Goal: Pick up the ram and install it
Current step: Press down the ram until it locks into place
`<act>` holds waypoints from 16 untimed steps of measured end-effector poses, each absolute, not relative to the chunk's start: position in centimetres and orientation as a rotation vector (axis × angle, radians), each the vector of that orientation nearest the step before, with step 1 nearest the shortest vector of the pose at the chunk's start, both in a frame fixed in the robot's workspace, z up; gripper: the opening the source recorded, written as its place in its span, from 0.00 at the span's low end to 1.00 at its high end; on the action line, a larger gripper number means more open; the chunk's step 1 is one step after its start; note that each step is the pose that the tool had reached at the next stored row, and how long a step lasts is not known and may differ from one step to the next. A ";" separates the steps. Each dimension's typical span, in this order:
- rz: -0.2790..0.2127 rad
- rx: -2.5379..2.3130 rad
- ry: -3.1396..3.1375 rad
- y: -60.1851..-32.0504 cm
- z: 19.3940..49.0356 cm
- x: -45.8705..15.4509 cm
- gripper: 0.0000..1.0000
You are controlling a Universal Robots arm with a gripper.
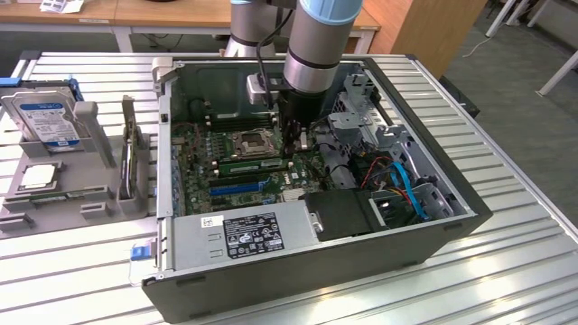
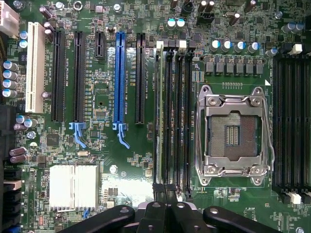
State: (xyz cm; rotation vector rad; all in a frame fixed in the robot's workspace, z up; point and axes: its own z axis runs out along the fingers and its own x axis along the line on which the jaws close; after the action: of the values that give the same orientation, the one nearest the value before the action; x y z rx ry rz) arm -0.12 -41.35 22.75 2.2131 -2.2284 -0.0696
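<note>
The ram (image 2: 159, 111) stands edge-on in the memory slot farthest from the empty CPU socket (image 2: 233, 131). It is a thin, pale green strip running the slot's whole length. In the exterior view the ram (image 1: 248, 164) lies as a green bar on the motherboard, just to the exterior view's left of the arm. My gripper (image 2: 165, 190) is shut, its dark fingertips (image 2: 159, 188) together over one end of the memory slots, at the ram's end. I cannot tell whether they touch it. In the exterior view the gripper (image 1: 294, 143) reaches straight down inside the open computer case (image 1: 434, 237).
On the exterior view's left a grey holder carries a hard drive (image 1: 40, 115), a grey expansion card (image 1: 131, 145) and a processor (image 1: 38, 176). Inside the case are the power supply (image 1: 243, 233), drive cage and cables (image 1: 407, 183). A blue card slot (image 2: 119, 77) and the CPU socket flank the memory slots.
</note>
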 end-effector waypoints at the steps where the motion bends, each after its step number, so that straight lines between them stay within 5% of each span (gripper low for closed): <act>1: -0.070 2.213 -2.229 -41.3 22.7 -0.1 0.10; 16: -0.070 2.213 -2.228 -41.4 22.5 -0.1 0.10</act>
State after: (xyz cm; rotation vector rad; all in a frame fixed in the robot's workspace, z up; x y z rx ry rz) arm -0.12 -41.35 22.54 2.2130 -2.2284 -0.0696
